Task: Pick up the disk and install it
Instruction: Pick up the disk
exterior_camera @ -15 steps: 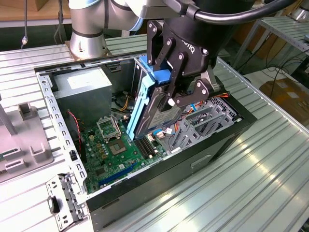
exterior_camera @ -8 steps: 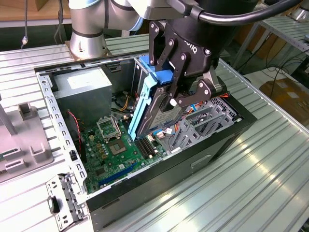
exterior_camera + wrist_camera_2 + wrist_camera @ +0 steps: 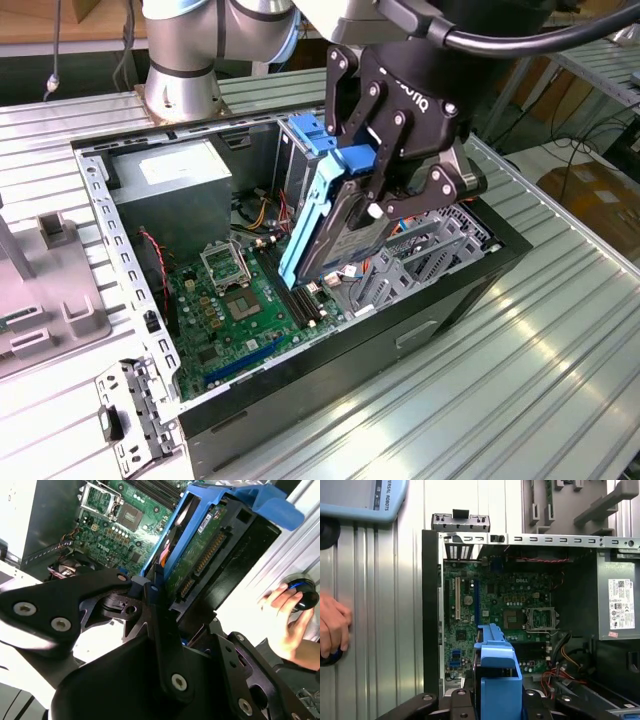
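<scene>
- Exterior view: the black gripper [image 3: 392,195] is closed on the disk [image 3: 345,225], with one finger on either side of it.
- The disk hangs on edge and tilted, with blue rails running along its sides. Its lower end is still above the open computer case [image 3: 330,370], over the edge of the motherboard [image 3: 235,310] and just beside the grey drive cage [image 3: 430,255]. It is clear of the motherboard, but I cannot tell whether it touches the cage.
- Farther out in that view, a grey power supply [image 3: 165,190] sits in the case's far corner, and the case lies on a ribbed metal table [image 3: 520,380].
- Second wrist view adds the disk's underside: a green circuit board [image 3: 200,545] framed in blue plastic, with one thin dark finger [image 3: 156,600] pressed against the rail.
- Both wrist views show a person's hand [image 3: 285,620] [image 3: 332,625] resting on a dark round knob [image 3: 301,594] outside the case.
- First wrist view looks past the disk's blue end [image 3: 497,680] onto the motherboard and shows the white sticker [image 3: 621,604] on the power supply.
</scene>
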Tool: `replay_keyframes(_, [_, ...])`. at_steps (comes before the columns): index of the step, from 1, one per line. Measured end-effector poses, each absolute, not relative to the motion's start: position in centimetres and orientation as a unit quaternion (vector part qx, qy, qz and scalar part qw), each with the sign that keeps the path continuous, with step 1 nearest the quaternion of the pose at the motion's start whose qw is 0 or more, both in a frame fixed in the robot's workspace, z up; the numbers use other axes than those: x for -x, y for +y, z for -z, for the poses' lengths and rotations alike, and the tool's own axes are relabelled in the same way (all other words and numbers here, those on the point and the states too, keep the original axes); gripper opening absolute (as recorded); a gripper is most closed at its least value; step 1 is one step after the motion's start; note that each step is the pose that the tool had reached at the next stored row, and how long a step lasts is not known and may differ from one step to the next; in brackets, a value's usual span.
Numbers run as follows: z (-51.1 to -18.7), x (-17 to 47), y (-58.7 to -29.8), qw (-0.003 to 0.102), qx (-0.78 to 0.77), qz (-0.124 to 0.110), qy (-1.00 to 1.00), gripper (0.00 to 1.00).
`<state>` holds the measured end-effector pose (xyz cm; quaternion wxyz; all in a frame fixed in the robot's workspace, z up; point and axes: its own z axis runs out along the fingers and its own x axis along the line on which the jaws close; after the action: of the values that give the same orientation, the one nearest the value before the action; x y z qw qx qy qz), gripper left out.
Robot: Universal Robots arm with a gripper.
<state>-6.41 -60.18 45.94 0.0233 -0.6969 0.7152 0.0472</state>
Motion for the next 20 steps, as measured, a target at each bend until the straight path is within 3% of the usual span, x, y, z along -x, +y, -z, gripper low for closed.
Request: replay_keyframes(20, [-45.8, 3.0, -60.7, 0.021, 0.697, -0.050, 0.715, 0.36])
